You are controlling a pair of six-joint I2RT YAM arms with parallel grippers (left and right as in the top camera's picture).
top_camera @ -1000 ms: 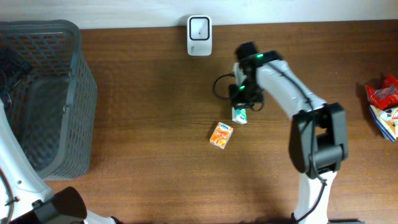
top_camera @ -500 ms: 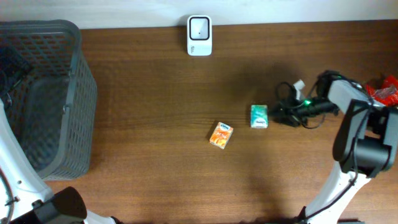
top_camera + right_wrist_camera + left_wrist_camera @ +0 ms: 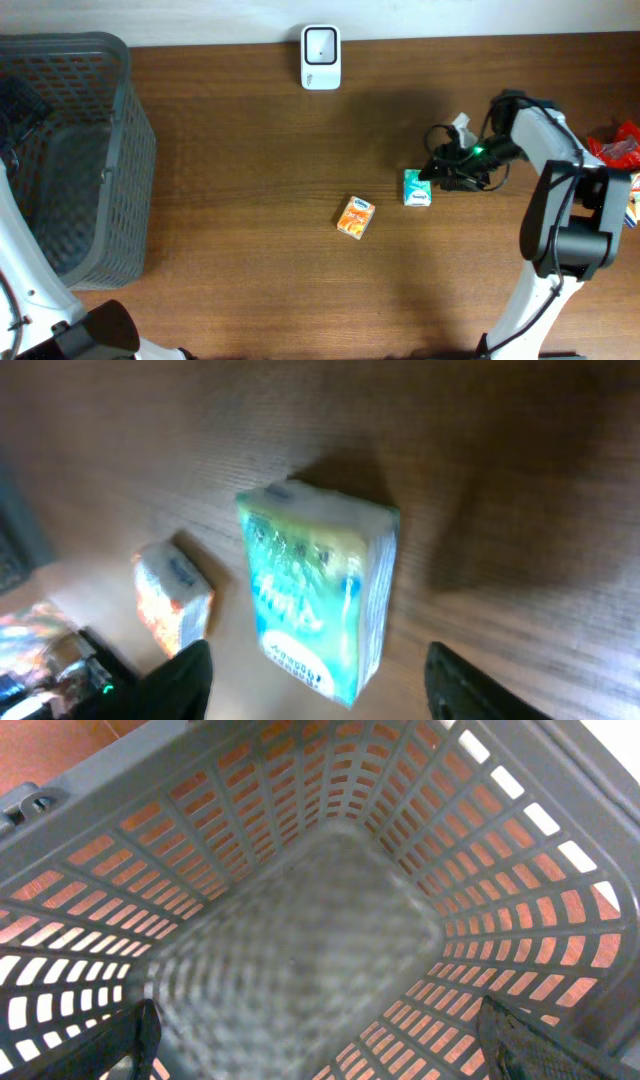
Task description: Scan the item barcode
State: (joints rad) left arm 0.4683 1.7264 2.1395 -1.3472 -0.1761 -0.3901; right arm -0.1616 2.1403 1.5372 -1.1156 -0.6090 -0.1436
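**Q:** Where is the item to be scanned?

**A:** A teal packet (image 3: 416,187) is shown lying flat on the brown counter (image 3: 230,150). It sits just beside the right jaws, on the side toward the basket (image 3: 125,150), and no contact is seen. An orange packet (image 3: 355,217) lies near it. The white scanner (image 3: 321,44) is placed well apart, at the far edge.

**Q:** How are the jaws set?

**A:** The right jaws are spread, with nothing held. In the right wrist view the packet is framed just ahead of the two fingertips (image 3: 185,680), its long axis running away from them. The left jaws are spread wide over the basket, so the right arm is judged nearer.
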